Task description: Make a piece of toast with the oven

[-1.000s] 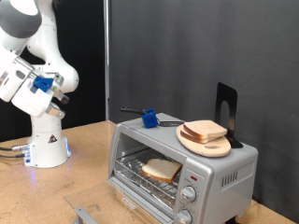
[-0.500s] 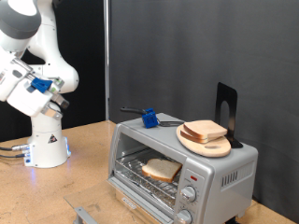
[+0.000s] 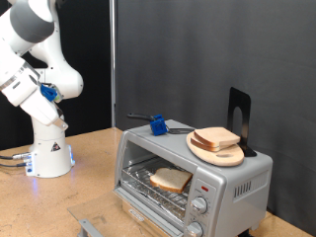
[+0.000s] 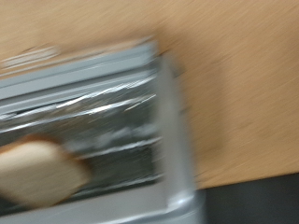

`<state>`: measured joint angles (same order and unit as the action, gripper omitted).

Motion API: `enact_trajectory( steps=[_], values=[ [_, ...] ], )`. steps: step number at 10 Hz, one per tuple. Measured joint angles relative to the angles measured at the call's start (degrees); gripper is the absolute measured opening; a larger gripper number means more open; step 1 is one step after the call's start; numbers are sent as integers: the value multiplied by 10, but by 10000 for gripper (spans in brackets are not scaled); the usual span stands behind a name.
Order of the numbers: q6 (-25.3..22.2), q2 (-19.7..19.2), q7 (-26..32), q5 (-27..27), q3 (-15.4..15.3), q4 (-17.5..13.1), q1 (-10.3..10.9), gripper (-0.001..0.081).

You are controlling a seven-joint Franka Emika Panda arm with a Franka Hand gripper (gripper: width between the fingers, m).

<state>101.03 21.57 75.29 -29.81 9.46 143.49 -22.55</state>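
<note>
Toast (image 3: pixel 171 179) flat on oven (image 3: pixel 195 170) rack, squarish; gripper (image 3: pixel 12 87) raised well apart, jaws open.

A light brown wooden tabletop (image 3: pixel 94 163) carries the scene, running from the exterior view's left edge to beneath the appliance at the right. Directly on it stand the white robot base (image 3: pixel 47 150) at the left and the boxy silver-grey toaster oven (image 3: pixel 193 180) at the right, well apart from each other. The grey handle of the oven's open glass door shows at the table's bottom edge.
</note>
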Motion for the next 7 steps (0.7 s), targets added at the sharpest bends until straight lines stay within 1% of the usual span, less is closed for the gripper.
enact_trajectory(
  steps=[1,2,4,7],
  values=[
    [-33,-30,2,38,-5,-30,0,808],
    [-17,-28,2,13,-4,-24,0,808],
    [-19,-23,-39,-60,7,-4,-3,808],
    [-58,-21,-121,-101,22,29,-14,808]
  ],
)
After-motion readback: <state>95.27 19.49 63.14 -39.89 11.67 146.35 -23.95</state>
